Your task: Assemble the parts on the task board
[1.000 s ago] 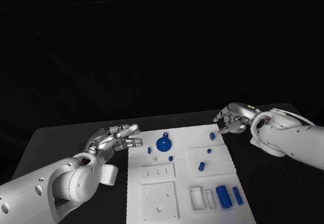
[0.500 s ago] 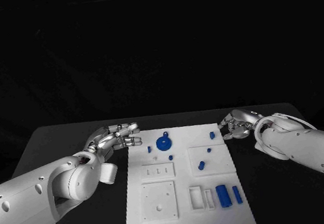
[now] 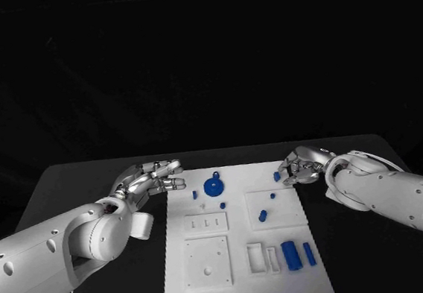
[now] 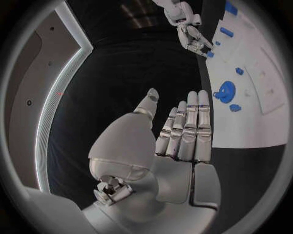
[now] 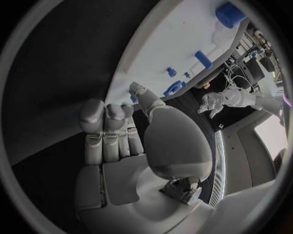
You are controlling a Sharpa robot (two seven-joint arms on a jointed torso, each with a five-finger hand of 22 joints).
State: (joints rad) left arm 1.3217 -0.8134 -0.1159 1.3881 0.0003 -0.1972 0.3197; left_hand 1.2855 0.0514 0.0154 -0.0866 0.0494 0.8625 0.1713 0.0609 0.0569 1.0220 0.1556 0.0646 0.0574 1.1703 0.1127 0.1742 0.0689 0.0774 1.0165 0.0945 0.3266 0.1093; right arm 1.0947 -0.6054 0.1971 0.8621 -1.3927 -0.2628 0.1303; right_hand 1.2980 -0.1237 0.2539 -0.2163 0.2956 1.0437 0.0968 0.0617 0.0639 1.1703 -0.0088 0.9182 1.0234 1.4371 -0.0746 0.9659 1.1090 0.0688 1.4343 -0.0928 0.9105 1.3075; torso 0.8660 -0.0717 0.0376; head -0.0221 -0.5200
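Head view gives you the white task board (image 3: 241, 262) lying lengthwise in the middle of the black table (image 3: 76, 183), with both arms reaching to its far end. Your left hand (image 3: 152, 180) sits just off the board's far left corner, over bare table; in the left wrist view that hand (image 4: 177, 131) has its fingers (image 4: 194, 122) straight and close together, the thumb standing apart, and nothing in it. Your right hand (image 3: 303, 163) is at the board's far right edge, right beside a small blue peg (image 3: 277, 177); you cannot tell from here whether a fingertip touches it. In the right wrist view the right hand (image 5: 122, 141) has its fingers (image 5: 104, 122) bent forward over dark table with the thumb beside them, and the palm looks empty, though the fingertips are hidden, so you cannot tell its hold for certain. On the board, the blue round disc (image 3: 213, 188) lies near the far end between the two hands, two small blue pieces (image 3: 265, 206) sit on the raised square panel at mid right, and a thick blue cylinder (image 3: 290, 255) and a slimmer blue bar (image 3: 309, 254) lie side by side near the close right corner, next to the white slotted holders (image 3: 260, 258).
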